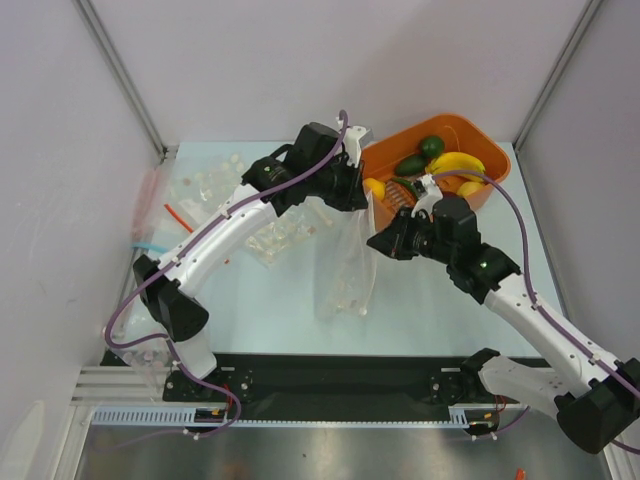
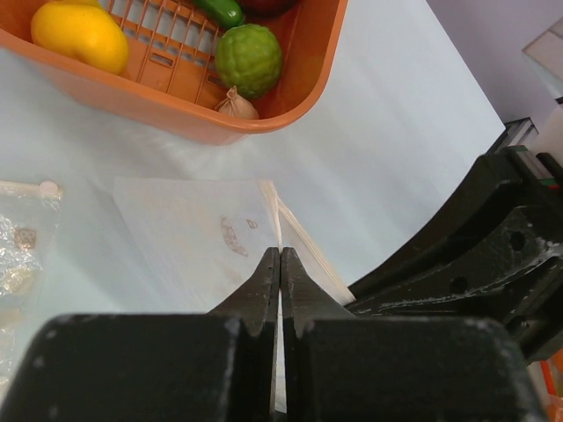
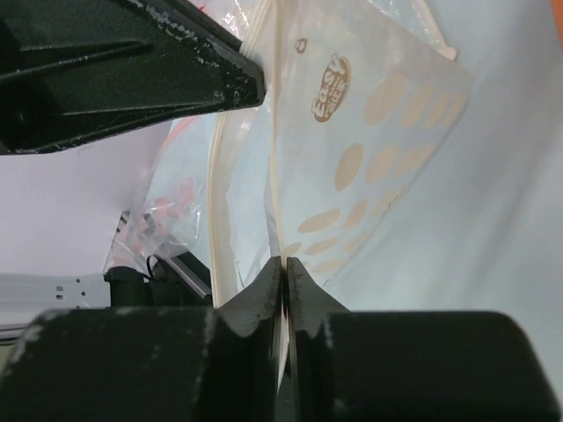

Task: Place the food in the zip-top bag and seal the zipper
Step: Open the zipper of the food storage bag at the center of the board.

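The dotted zip-top bag [image 1: 345,262] hangs between my two grippers at the table's middle, its mouth up by the orange basket [image 1: 487,148]. My left gripper [image 1: 352,192] is shut on one side of the mouth edge [image 2: 274,209]. My right gripper [image 1: 385,243] is shut on the other side of the bag's edge [image 3: 280,189]; the beige dots [image 3: 349,165] show in the right wrist view. The food lies in the basket: banana [image 1: 455,162], avocado [image 1: 431,146], green chili [image 1: 409,165], lemon [image 2: 79,35], lime [image 2: 249,58]. The apple barely shows.
Plain clear bags with red and blue strips [image 1: 160,215] and clear plastic items [image 1: 282,238] lie at the left. A small beige garlic-like piece [image 2: 234,105] lies in the basket [image 2: 290,97]. White walls and metal posts close in the table.
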`<state>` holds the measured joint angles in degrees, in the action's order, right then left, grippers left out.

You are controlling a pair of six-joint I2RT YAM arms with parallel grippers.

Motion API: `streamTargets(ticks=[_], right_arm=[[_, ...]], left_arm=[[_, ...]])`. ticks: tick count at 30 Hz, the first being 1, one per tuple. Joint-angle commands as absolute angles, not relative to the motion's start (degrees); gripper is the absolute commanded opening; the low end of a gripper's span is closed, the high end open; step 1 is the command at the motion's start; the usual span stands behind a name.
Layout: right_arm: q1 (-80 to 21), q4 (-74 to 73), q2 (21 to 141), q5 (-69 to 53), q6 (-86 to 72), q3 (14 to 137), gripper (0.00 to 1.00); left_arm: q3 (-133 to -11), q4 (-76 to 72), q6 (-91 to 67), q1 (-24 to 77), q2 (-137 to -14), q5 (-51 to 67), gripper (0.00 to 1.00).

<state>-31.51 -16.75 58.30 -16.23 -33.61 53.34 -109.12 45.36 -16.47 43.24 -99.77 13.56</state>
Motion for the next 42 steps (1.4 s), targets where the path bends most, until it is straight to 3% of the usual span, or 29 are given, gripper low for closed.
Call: streamTargets(ticks=[1,2,4,5,7,8,11,25,42], right_arm=[[-32.25,-14.68,58.8,-18.11,-32.17,54.75,0.08],[-32.34,-15.03,59.32,-18.02,-32.08,55.28,0.0],[-32.26,-16.26,59.59,-16.88,-32.17,55.89,0.0],[-32.26,-16.69,59.85,-16.53,-32.17,56.51,0.0],[-32.34,-16.7,60.2,-15.65,-33.04,57.21,0.0],[-32.26,-16.87,60.29,-15.21,-33.57,58.09,0.0],[-32.25,-18.53,61.69,-14.07,-34.45,60.46,0.0],[-32.69,-20.57,61.7,-6.6,-38.93,65.13,0.0],[-33.92,-22.85,61.7,-3.69,-37.71,67.59,0.0]], left_arm=[[-111.88,44.91,-17.14,42.98,-99.05,13.35,0.0],[-111.8,44.91,-17.23,42.98,-99.05,13.53,0.02],[-111.8,45.52,-17.31,43.15,-98.97,13.45,0.1],[-111.62,45.79,-17.4,43.42,-98.7,13.19,0.23],[-111.27,46.05,-17.49,43.77,-98.18,12.75,0.35],[-110.14,45.88,-17.66,44.38,-97.13,12.14,0.46],[-106.63,44.12,-18.8,46.31,-94.84,9.94,0.59],[-97.56,42.97,-23.91,50.45,-85.08,1.5,0.63],[-100.46,44.03,-23.47,53.53,-89.12,0.18,0.63]])
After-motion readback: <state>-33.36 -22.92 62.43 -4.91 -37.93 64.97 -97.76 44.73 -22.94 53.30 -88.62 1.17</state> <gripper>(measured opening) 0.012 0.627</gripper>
